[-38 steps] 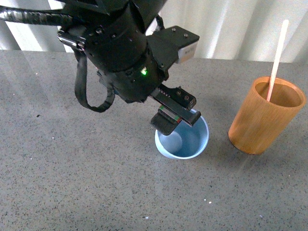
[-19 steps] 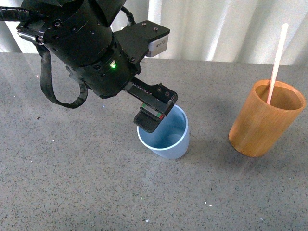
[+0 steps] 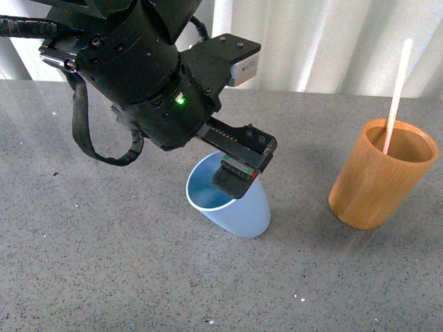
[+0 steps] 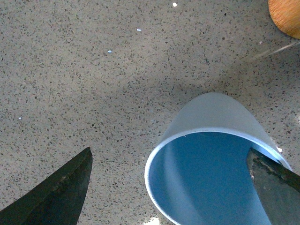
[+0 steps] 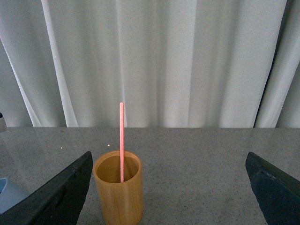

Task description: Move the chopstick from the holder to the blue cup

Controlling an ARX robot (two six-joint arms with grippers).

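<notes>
Nearest the robot lies bare speckled grey desk (image 3: 104, 263). Just beyond it sits the blue cup (image 3: 235, 211), and it is not upright: it leans hard, its mouth turned up and toward the left. The left tool (image 4: 168, 154) hangs right over that mouth with its jaws spread wide, one dark finger (image 4: 274, 187) crossing the rim and the other (image 4: 58, 192) well clear over the desk. Whether that finger actually presses the rim is hard to tell. The right tool (image 5: 168, 154) is wide too, with nothing between its jaws. Further right, well apart from the cup, the wooden holder (image 3: 377, 183) stands upright. The chopstick (image 3: 396, 97) stands inside the holder, leaning slightly and rising high above its rim. Behind it all hangs a pale curtain (image 3: 332, 41).
</notes>
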